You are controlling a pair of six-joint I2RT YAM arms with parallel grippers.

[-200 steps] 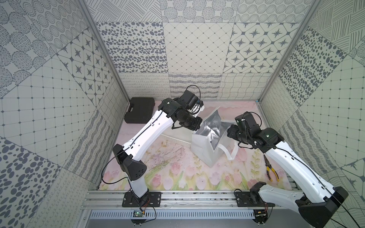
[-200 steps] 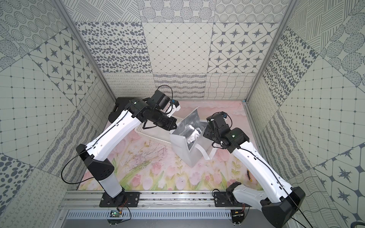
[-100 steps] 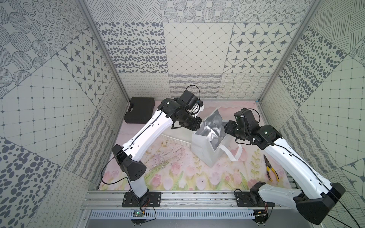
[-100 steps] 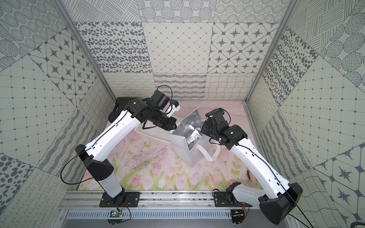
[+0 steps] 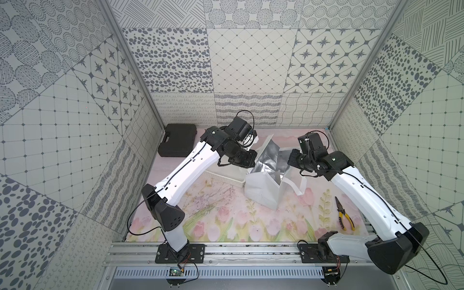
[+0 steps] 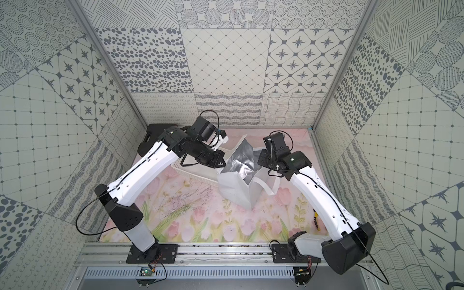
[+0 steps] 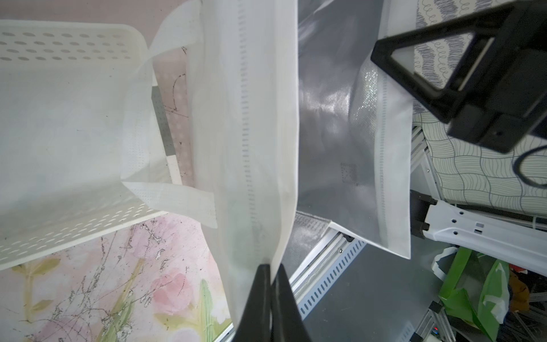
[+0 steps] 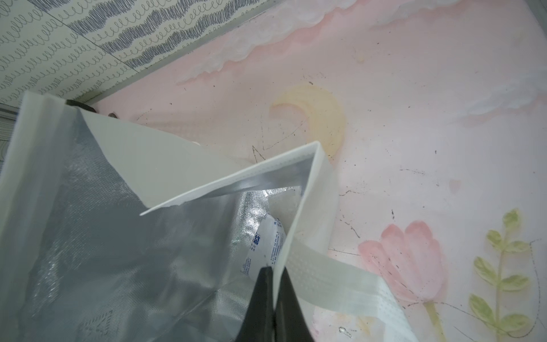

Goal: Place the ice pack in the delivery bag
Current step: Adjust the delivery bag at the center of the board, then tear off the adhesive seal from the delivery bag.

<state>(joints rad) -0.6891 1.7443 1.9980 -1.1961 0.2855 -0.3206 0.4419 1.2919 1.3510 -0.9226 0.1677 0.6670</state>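
Noting the layout from large to small: the floral table mat (image 5: 226,221) carries the delivery bag (image 5: 261,193), which stands with its mouth spread between the two arms. Its foil lining (image 8: 118,237) shows in both top views. The white perforated basket (image 7: 74,118) sits just beside the bag on the left arm's side, and no pouch shows in the part of it that is visible. The left gripper (image 7: 270,275) has its jaws pressed together on the bag's white wall at the rim. The right gripper (image 8: 273,275) is likewise pinched on the opposite rim, right beside the root of a strap handle (image 8: 340,281). The ice pack (image 8: 266,239) lies inside the bag against the foil, tucked into the corner just past the right fingertips, on the inner side of the very wall they clamp. Its far edge is hidden by that wall. Its long axis appears to run along the wall, from the rim down toward the bag floor. The right arm is the nearer one and the left is across the mouth, well apart from the pack. Judgement: placement looks done, so the coming move is likely a release of the rim, and the right jaws should part without dragging the wall across the pack.
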